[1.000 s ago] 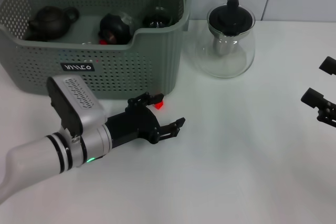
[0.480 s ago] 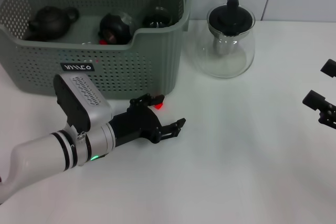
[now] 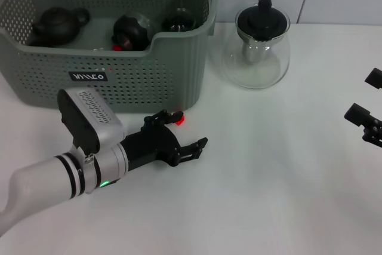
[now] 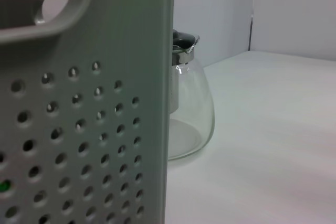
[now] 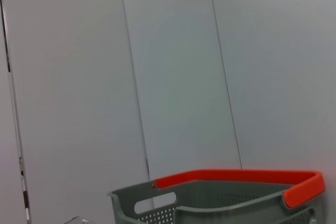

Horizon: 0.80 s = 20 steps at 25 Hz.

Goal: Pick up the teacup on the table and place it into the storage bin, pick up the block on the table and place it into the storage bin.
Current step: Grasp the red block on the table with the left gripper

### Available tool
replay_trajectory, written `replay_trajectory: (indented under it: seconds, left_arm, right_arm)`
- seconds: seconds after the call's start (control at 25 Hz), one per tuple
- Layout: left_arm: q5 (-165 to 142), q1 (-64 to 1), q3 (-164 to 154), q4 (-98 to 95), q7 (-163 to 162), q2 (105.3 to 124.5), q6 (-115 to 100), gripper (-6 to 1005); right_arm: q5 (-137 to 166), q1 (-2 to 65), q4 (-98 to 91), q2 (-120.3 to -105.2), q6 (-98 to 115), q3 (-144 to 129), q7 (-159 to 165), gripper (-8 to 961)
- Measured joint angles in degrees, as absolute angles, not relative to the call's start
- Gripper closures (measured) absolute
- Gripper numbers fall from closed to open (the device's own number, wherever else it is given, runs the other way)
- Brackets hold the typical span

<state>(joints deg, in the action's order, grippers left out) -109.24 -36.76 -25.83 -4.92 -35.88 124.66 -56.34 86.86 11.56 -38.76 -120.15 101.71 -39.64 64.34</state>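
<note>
Left gripper [image 3: 186, 134] low over surface [image 3: 268, 171], just in front of bin [image 3: 119, 76], jaws spread wide, holding nothing. Small red block [image 3: 179, 117] sits on surface near bin's front wall, beside upper finger; you judge block step mid-approach, not yet grasped. Bin holds dark teapot [image 3: 59, 23] and other dark items; you cannot tell whether teacup is among them. Glass teapot [image 3: 256, 46] stands beside bin. Right gripper [image 3: 371, 108] parked at far right, jaws apart.

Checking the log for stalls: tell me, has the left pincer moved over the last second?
Barely: the left pincer, open, slipped slightly toward the robot, away from the storage bin.
</note>
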Motion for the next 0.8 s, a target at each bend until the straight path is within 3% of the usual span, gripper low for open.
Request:
replay_trajectory:
  seconds: [0.32,0.8]
  left_arm:
    - [-109.6,-33.8,-26.3,-6.4,-39.0,124.28,-59.1,175]
    - [-111.1,-19.1,-26.3,-23.1,-49.7,124.31,-87.7,175]
  right_arm:
    - [86.9,11.5,-38.8,-120.07,103.3,-38.2,64.4,13]
    - [86.9,11.8,-38.8,-120.06,105.3,-36.5,64.4,13]
